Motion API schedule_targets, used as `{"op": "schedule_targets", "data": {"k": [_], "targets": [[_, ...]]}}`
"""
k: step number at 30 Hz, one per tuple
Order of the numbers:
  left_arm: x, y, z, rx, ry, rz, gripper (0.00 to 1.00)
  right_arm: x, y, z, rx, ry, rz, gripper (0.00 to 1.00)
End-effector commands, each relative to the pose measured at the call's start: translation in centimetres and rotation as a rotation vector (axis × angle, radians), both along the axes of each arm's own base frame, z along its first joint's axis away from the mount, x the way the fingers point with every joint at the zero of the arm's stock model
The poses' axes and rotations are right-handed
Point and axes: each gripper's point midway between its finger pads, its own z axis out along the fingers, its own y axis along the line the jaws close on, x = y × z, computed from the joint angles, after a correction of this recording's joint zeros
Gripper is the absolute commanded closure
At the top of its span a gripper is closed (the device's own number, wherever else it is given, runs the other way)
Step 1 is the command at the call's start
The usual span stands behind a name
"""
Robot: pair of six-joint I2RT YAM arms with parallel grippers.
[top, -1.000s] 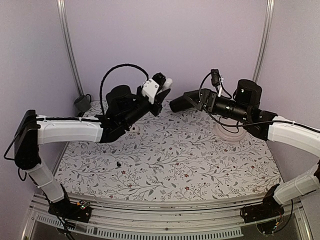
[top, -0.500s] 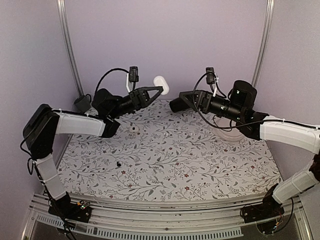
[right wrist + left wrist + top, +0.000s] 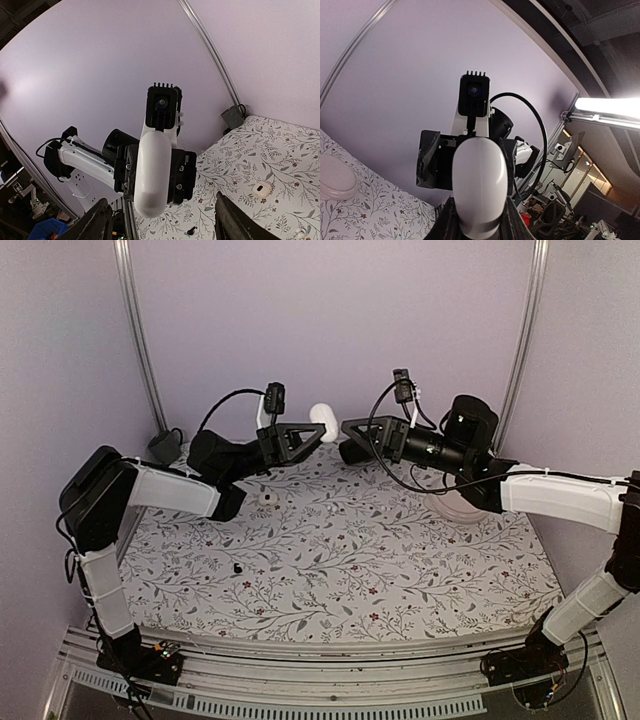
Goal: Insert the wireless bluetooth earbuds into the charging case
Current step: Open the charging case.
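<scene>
Top external view, items listed by position relative to the charging case:

1. Charging case (image 3: 322, 423): a smooth white rounded pebble held in the air above the far part of the counter (image 3: 350, 560). We see it pinched at the tip of the left tool (image 3: 318, 430). In the left wrist view the case (image 3: 480, 190) fills the lower centre, and the left tool (image 3: 480, 222) is clenched on its base from both sides.

2. Right tool (image 3: 347, 440): just beside the case on its right, facing it and not touching. In the right wrist view its fingers (image 3: 100, 220) stand wide apart with nothing between them, so we record it as released. The case (image 3: 152, 172) shows lengthwise straight ahead of it.

3. White round lump with a dark spot (image 3: 267, 498): on the counter, below and left of the case, well apart from it.

4. Tiny black bit (image 3: 237, 567): on the counter, further below and left of the case than the lump.

5. Pale round dish (image 3: 460, 508): on the counter, right of the case, partly covered by the right arm.
</scene>
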Motion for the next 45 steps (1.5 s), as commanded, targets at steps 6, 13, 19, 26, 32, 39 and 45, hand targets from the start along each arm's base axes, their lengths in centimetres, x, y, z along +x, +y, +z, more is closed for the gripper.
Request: {"op": "schedule_targets", "data": {"k": [6,13,19,26,32,39,45], "targets": [[-1.6,0.4,2.4,-0.040,-0.078,-0.018,1.00,1.0,2.0,0.6,-0.039,-0.011,-0.060,0.30],[-1.7,0.4,2.7,-0.040,-0.081,-0.015,1.00,1.9,2.0,-0.6,-0.091,0.006,-0.120,0.36],[-1.8,0.4,3.2,-0.041,-0.095,-0.022,1.00,2.6,1.5,-1.8,-0.148,0.019,-0.169,0.40],[-2.8,1.0,4.3,-0.057,-0.141,-0.041,1.00,4.3,-0.7,-2.7,-0.180,0.065,-0.276,0.45],[-3.0,1.3,4.6,-0.060,-0.153,-0.041,1.00,4.4,-1.5,-2.9,-0.183,0.074,-0.289,0.46],[-2.3,1.1,4.0,-0.041,-0.131,-0.018,1.00,3.1,-1.1,-0.9,-0.142,0.045,-0.220,0.45],[-1.5,1.0,3.5,-0.032,-0.107,0.007,1.00,1.3,-0.3,1.3,-0.102,0.013,-0.137,0.44]]}}
